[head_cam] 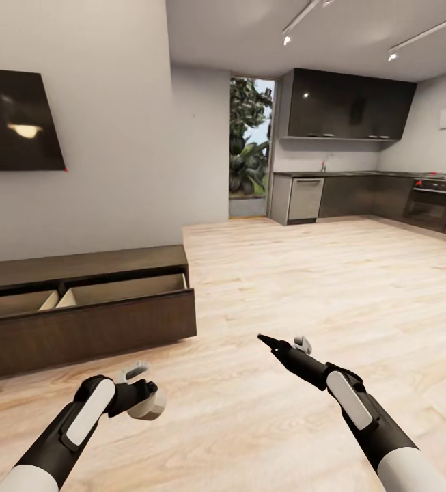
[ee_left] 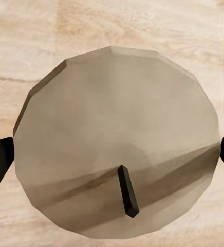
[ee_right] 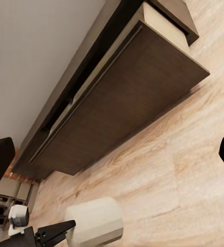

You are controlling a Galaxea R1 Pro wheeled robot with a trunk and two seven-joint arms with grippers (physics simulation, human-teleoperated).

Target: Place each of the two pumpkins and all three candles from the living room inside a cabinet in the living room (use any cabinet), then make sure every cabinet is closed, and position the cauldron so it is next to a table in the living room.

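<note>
Cabinet (head_cam: 79, 307) sits low against the left wall, dark-brown wood, slab top. Its drawer is pulled open: pale liner inside, a divider splitting it into compartments. What shows of the inside looks bare, though the front panel hides the bottom.

Left gripper (head_cam: 141, 396) hangs over the floor just in front of the cabinet, jaws pinching a candle (head_cam: 147, 404). In the left wrist view the candle (ee_left: 117, 144) is seen top-on: stubby faceted cylinder, matte beige, short dark wick off-centre, a dark finger tip at each side touching its wall. In the right wrist view it's the pale cylinder (ee_right: 94, 222) low over the planks.

Step in hand, as I read it: carry the candle to the open drawer and drop it in. Doing it well:
- lift clear of the drawer front before moving in, the panel stands proud of the body
- come down over a compartment, not on the divider
- keep the candle upright, let go low so it doesn't roll
- drawer then needs pushing shut; flat front, no handle, so push square on the face

Floor (head_cam: 284, 294) is light wood plank, smooth.

Right gripper (head_cam: 284, 343) is held forward over open floor, well apart from the cabinet, jaws spread, holding nothing. The right wrist view looks along the cabinet front (ee_right: 122, 103).

Pumpkins, cauldron, table: none in these shots.
</note>
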